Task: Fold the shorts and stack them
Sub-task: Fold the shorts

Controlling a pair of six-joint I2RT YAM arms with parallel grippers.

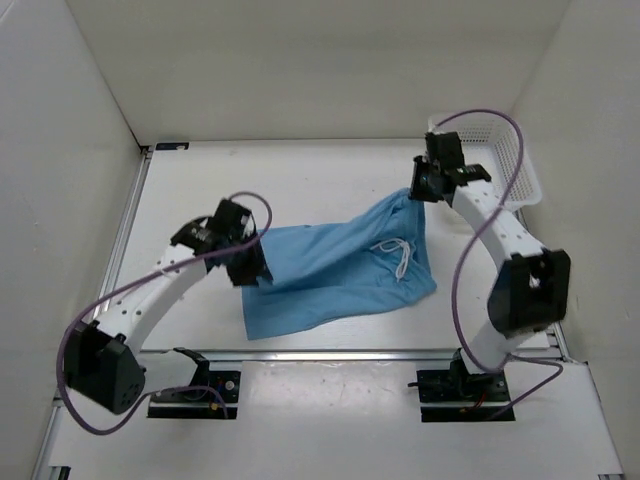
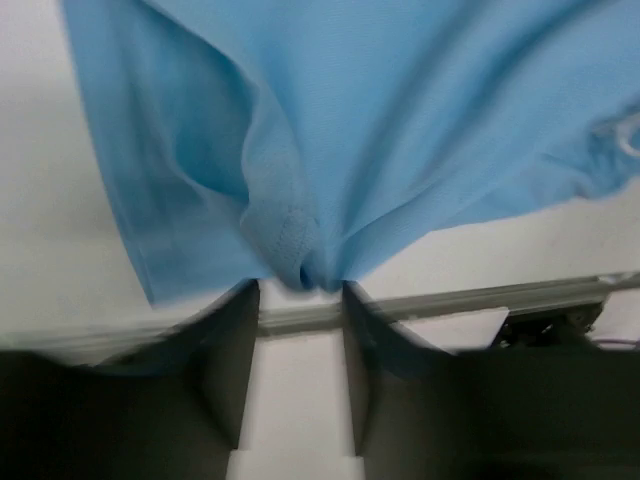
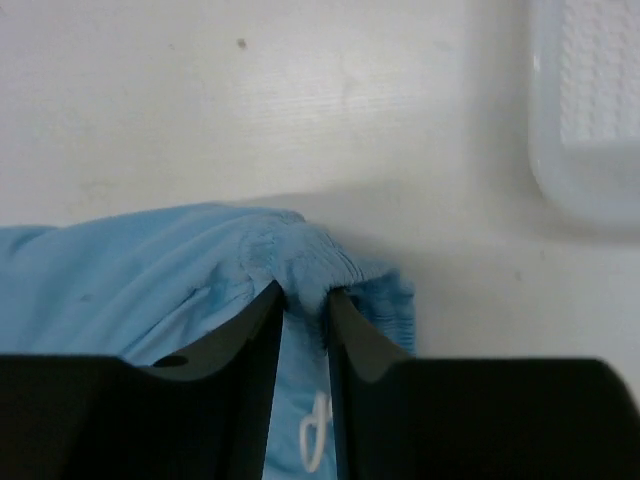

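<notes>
The soft sky-blue fabric shorts (image 1: 330, 272), white drawstring (image 1: 397, 256) showing, lie rumpled mid-frame. The left gripper (image 1: 252, 268) lets go of a bunched edge; the right gripper (image 1: 413, 192) clenches the gathered waistband.

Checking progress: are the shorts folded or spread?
Spread, unfolded: the shorts are held only by the right gripper, the left gripper letting go of an edge.

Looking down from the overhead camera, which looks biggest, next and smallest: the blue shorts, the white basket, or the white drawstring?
1. The shorts, clearly the largest.
2. The basket, though the right arm hides part of it.
3. The drawstring, smallest by far.
</notes>
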